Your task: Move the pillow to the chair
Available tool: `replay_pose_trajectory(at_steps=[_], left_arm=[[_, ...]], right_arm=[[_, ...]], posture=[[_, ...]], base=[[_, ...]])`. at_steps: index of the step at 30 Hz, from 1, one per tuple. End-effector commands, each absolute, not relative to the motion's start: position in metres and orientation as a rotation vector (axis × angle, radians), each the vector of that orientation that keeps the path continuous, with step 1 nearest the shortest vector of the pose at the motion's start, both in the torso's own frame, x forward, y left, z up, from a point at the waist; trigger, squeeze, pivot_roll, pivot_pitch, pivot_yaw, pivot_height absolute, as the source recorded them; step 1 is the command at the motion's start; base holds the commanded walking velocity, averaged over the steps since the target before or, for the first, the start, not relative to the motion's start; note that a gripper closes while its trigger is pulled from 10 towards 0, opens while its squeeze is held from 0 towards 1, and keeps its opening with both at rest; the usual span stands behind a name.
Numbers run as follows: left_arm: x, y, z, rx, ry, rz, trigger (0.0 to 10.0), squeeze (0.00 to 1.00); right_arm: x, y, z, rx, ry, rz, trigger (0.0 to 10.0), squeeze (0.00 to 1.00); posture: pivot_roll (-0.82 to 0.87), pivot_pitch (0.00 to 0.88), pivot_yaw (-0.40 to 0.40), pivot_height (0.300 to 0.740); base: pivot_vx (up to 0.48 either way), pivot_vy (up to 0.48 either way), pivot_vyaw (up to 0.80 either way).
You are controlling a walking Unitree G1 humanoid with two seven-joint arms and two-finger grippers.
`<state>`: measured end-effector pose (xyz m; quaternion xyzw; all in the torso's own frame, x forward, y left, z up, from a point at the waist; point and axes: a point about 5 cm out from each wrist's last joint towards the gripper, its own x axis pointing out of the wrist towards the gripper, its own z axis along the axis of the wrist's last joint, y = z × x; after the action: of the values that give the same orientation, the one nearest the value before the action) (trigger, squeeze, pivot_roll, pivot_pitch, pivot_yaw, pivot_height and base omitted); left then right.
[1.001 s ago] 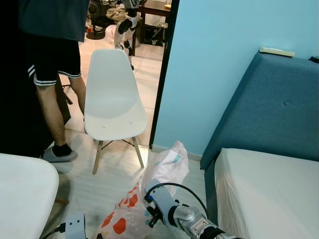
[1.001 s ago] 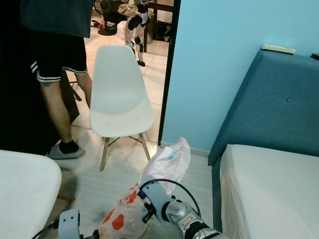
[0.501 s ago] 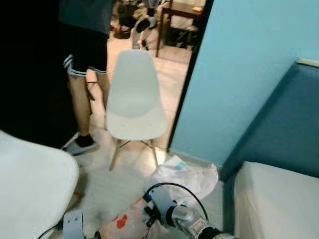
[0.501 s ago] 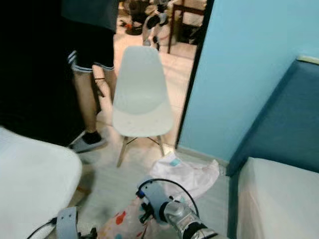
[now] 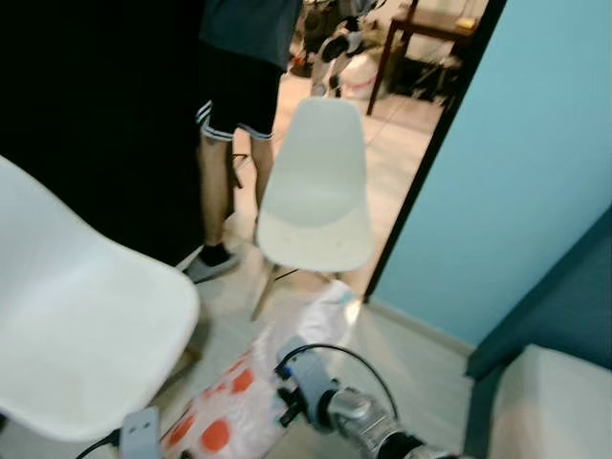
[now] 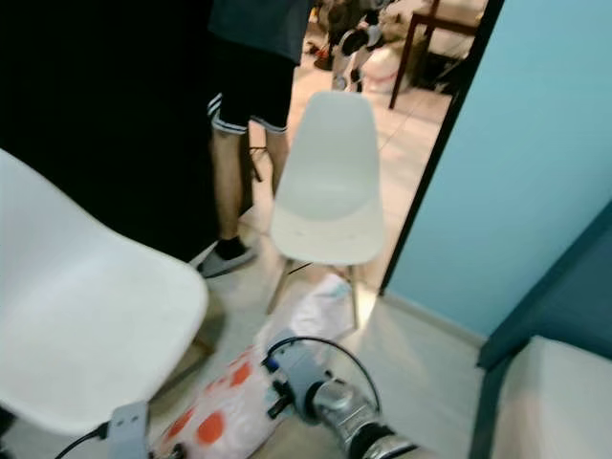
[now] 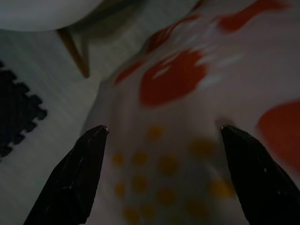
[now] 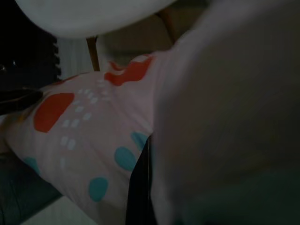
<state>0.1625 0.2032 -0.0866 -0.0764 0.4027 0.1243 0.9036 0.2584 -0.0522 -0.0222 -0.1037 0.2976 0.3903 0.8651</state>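
1. On your far left a near chair [image 5: 76, 335] with a broad white seat takes up the lower corner; its wooden leg shows beside the pillow in the left wrist view.
2. Your left pincer [image 7: 164, 178] hangs low, its two black fingers [image 7: 75, 178] spread wide, one to each side of the pillow's spotted cloth; you cannot tell whether they touch it.
3. The pillow [image 5: 239, 402], white with red and orange spots, hangs from your right pincer above the floor [image 5: 421, 373] between the near chair and the far chair, sagging lengthwise towards the far chair's legs.
4. A person [image 5: 239, 105] in dark shorts stands just left of the far chair, one foot near its front leg.
5. The far chair [image 5: 320, 191], white with wooden legs, stands empty by the doorway, with the pillow's pale end right at its feet.
6. Your right pincer [image 8: 140, 187] is pressed into the pillow; one dark finger shows against the cloth, and it is gripping.
7. On the right come the blue wall [image 5: 535, 172] and the bed [image 5: 559, 402] corner.
8. Against a second ago the camera has swung left: the near chair looms larger, the bed has slid mostly out, and the pillow is carried along off the floor.
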Motion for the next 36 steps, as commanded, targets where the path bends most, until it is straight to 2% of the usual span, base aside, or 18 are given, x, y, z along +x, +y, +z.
replay_pose_trajectory(at_steps=[1, 18, 26, 30, 36], left_arm=[[0.156, 0.198, -0.09, -0.154, 0.866, 0.242, 10.0, 0.0], [0.16, 0.202, -0.088, -0.188, 0.828, 0.272, 10.0, 0.0], [0.169, 0.201, -0.083, -0.187, 0.789, 0.251, 10.0, 0.0], [0.17, 0.201, -0.083, -0.181, 0.787, 0.247, 10.0, 0.0], [0.169, 0.2, -0.083, -0.194, 0.786, 0.262, 10.0, 0.0]], right_arm=[[0.264, -0.055, -0.017, -0.209, 0.59, 0.798, 10.0, 0.0], [0.268, -0.055, -0.015, -0.221, 0.577, 0.787, 10.0, 0.0], [0.278, -0.056, -0.007, -0.214, 0.552, 0.75, 10.0, 0.0], [0.279, -0.052, -0.003, -0.189, 0.532, 0.797, 10.0, 0.0], [0.274, -0.046, -0.004, -0.158, 0.532, 0.875, 10.0, 0.0]], posture=[[0.11, 0.04, -0.114, 0.74], [0.12, 0.035, -0.122, 0.74], [0.12, 0.028, -0.125, 0.74], [0.12, 0.025, -0.127, 0.74], [0.12, 0.027, -0.128, 0.74]], base=[[0.0, -0.315, 0.0], [0.0, 0.0, 0.0], [0.0, 0.0, 0.0], [0.0, 0.0, 0.0], [0.0, 0.0, 0.74]])
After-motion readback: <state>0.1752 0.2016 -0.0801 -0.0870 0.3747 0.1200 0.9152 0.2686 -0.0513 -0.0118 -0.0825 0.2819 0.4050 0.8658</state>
